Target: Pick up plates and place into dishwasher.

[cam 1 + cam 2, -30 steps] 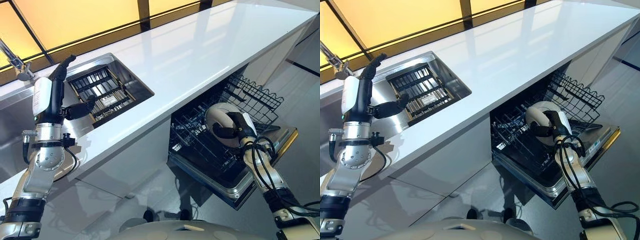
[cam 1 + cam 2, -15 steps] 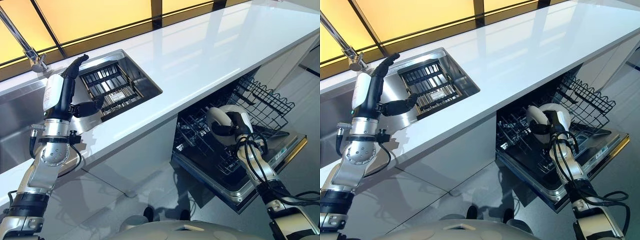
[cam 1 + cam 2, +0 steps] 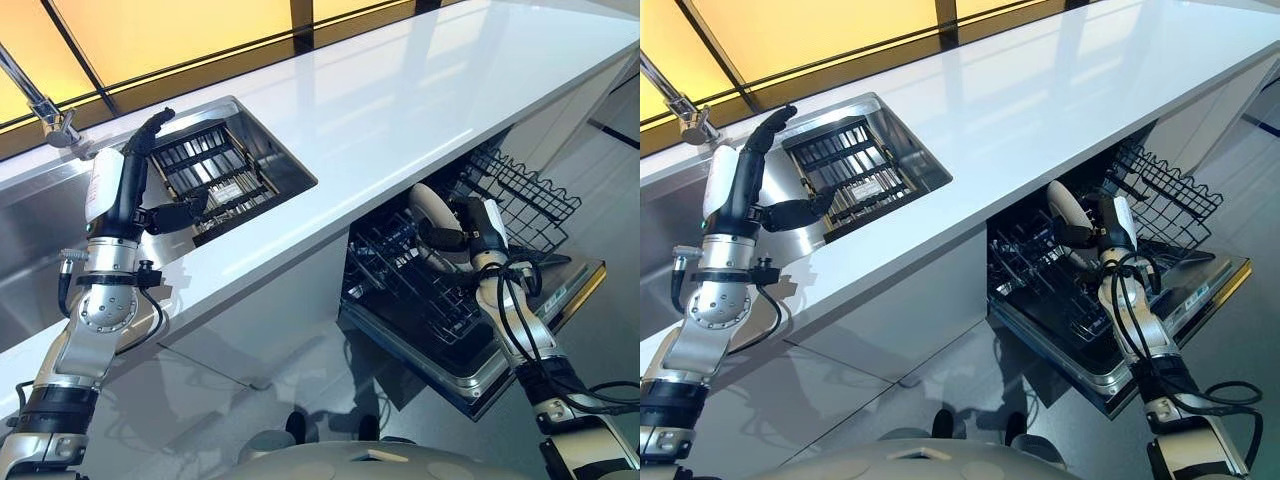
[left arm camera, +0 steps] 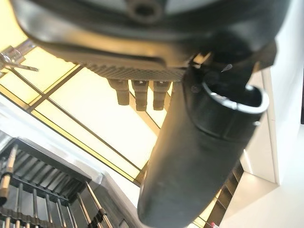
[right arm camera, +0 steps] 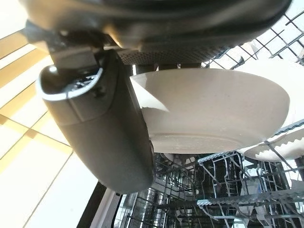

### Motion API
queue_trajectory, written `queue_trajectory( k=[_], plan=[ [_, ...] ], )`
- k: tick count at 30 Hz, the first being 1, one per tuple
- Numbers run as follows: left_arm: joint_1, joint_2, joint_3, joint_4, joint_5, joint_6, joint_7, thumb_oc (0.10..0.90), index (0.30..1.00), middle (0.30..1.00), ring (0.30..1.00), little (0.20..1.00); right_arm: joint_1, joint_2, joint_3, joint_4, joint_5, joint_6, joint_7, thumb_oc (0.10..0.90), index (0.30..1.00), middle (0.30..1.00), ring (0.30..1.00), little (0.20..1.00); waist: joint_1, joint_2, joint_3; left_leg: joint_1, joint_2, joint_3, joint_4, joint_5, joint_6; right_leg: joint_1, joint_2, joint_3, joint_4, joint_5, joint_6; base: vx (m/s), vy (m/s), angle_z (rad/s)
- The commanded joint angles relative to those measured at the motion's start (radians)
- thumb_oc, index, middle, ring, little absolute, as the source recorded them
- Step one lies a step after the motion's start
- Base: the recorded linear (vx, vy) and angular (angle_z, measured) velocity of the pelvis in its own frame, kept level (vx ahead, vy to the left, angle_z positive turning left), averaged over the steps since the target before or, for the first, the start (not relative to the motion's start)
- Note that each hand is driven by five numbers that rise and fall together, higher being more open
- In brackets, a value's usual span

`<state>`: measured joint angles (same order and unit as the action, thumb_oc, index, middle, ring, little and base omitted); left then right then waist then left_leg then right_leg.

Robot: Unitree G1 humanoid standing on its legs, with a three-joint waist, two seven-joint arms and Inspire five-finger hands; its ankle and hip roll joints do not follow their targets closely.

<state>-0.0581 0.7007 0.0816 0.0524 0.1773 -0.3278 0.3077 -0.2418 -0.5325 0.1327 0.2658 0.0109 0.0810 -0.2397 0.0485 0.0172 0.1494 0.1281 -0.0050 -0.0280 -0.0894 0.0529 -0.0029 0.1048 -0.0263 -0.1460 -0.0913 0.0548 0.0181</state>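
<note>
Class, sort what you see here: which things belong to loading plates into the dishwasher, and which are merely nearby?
Part of the job: plate pinched in the right hand; dishwasher rack; open dishwasher door.

Just nearby: sink drying rack; faucet; white countertop; open left hand.

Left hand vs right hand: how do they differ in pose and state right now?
The left hand is raised over the sink, fingers straight, holding nothing; the right hand is low at the open dishwasher rack, thumb and fingers pinching a white plate. The left hand points upward; the right hand holds its plate on edge over the rack. Both are dark hands on silver-grey arms.
</note>
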Motion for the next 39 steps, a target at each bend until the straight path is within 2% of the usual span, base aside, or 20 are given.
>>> queue_trajectory(
  k=[1,6,10,14,19,23,30,39],
  plan=[
    [-0.096,0.061,0.027,-0.002,-0.035,-0.065,0.031,0.800,0.900,0.900,0.900,0.900,-0.065,-0.074,-0.064,-0.145,0.016,-0.122,0.028,0.100,0.300,0.300,0.300,0.200,-0.021,0.000,-0.081,0.005,-0.045,0.055,0.034,-0.126,0.026,0.012,0.037,-0.025,0.114,-0.165,0.027,0.01,0.010,-0.05],
    [-0.097,0.058,0.020,0.006,-0.028,-0.074,0.029,0.800,0.900,0.900,0.900,0.900,-0.046,-0.073,-0.061,-0.137,0.031,-0.084,0.120,0.100,0.300,0.300,0.300,0.200,-0.025,-0.003,-0.082,0.009,-0.045,0.061,0.030,-0.126,0.025,0.010,0.034,-0.026,0.114,-0.164,0.030,0.00,0.002,-0.01],
    [-0.096,0.063,0.023,0.008,-0.031,-0.074,0.026,0.800,0.900,0.900,0.900,0.900,-0.032,-0.083,-0.052,-0.104,0.034,-0.028,0.183,0.100,0.300,0.300,0.300,0.200,-0.025,-0.005,-0.082,0.010,-0.045,0.064,0.024,-0.123,0.024,0.009,0.034,-0.028,0.115,-0.163,0.031,0.00,0.000,0.00],
    [-0.101,0.068,0.016,0.006,-0.034,-0.063,0.024,0.800,0.900,0.900,0.900,0.900,-0.032,-0.088,-0.033,-0.067,0.029,-0.007,0.217,0.100,0.300,0.300,0.300,0.200,-0.023,-0.006,-0.081,0.012,-0.043,0.065,0.020,-0.121,0.023,0.011,0.032,-0.033,0.113,-0.162,0.032,0.00,0.000,0.00],
    [-0.105,0.064,0.009,0.015,-0.026,-0.063,0.025,0.800,0.900,0.900,0.900,0.900,-0.046,-0.073,-0.011,-0.056,0.070,-0.061,0.214,0.100,0.300,0.300,0.300,0.200,-0.016,-0.005,-0.078,0.012,-0.041,0.061,0.019,-0.119,0.023,0.012,0.030,-0.040,0.115,-0.162,0.031,0.00,0.000,0.00],
    [-0.099,0.057,0.010,0.022,-0.017,-0.070,0.030,0.800,0.900,0.900,0.900,0.900,-0.037,-0.054,-0.015,-0.065,0.072,-0.080,0.203,0.100,0.300,0.300,0.300,0.200,-0.014,-0.004,-0.078,0.010,-0.042,0.059,0.018,-0.118,0.022,0.011,0.029,-0.042,0.116,-0.163,0.032,0.00,0.000,0.00],
    [-0.092,0.061,0.012,0.007,-0.024,-0.061,0.021,0.800,0.900,0.900,0.900,0.900,-0.033,-0.060,0.008,0.025,0.005,0.009,0.227,0.100,0.300,0.300,0.300,0.200,-0.004,-0.004,-0.076,0.009,-0.041,0.055,0.015,-0.116,0.019,0.014,0.026,-0.055,0.114,-0.165,0.033,0.00,0.000,0.00],
    [-0.146,0.076,-0.026,0.020,-0.046,-0.046,0.001,0.800,0.900,0.900,0.900,0.900,-0.130,-0.064,0.092,0.176,-0.017,0.058,0.205,0.100,0.300,0.300,0.300,0.200,0.016,-0.005,-0.070,0.010,-0.040,0.048,0.020,-0.117,0.014,0.022,0.025,-0.066,0.112,-0.166,0.027,0.00,-0.001,0.00]
  ],
)
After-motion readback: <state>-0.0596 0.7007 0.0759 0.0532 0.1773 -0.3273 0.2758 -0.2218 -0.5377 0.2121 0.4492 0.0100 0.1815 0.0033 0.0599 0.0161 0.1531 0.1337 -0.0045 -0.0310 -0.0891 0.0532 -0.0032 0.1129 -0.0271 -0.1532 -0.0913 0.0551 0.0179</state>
